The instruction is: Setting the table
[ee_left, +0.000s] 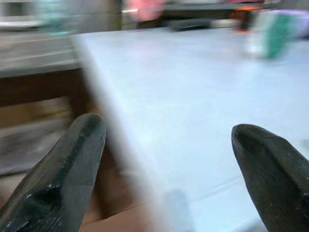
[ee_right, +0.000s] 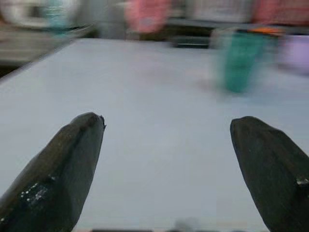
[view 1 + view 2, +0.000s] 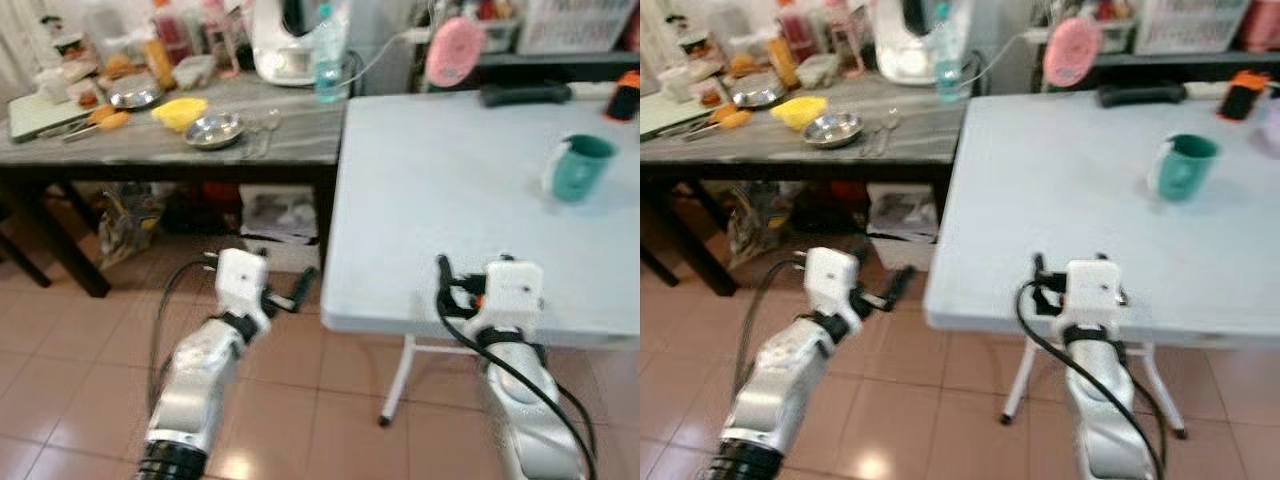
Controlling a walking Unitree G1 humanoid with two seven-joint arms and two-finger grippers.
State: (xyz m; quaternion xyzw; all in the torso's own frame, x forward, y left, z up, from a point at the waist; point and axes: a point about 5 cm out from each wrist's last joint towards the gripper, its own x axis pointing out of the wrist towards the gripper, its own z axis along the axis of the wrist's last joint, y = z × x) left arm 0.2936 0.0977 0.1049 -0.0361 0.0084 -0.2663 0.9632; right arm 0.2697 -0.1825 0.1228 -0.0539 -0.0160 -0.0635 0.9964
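Note:
A teal mug point(image 3: 578, 168) stands upright on the white folding table point(image 3: 430, 200), toward its far right. On the dark side table point(image 3: 150, 148) to the left sit two steel bowls point(image 3: 213, 130) and a yellow item point(image 3: 180, 112). My left gripper point(image 3: 300, 288) is open and empty, low beside the white table's near left corner, over the tiled floor. My right gripper point(image 2: 166, 125) is open and empty too, held over the white table's front edge, with the blurred mug point(image 2: 239, 60) well ahead of it.
A water bottle point(image 3: 327, 60) and a white appliance point(image 3: 285, 45) stand at the back of the side table, among jars and food. A pink fan point(image 3: 453, 50), a black object point(image 3: 525, 93) and an orange-black item point(image 3: 625, 95) line the white table's far edge. Bags lie under the side table.

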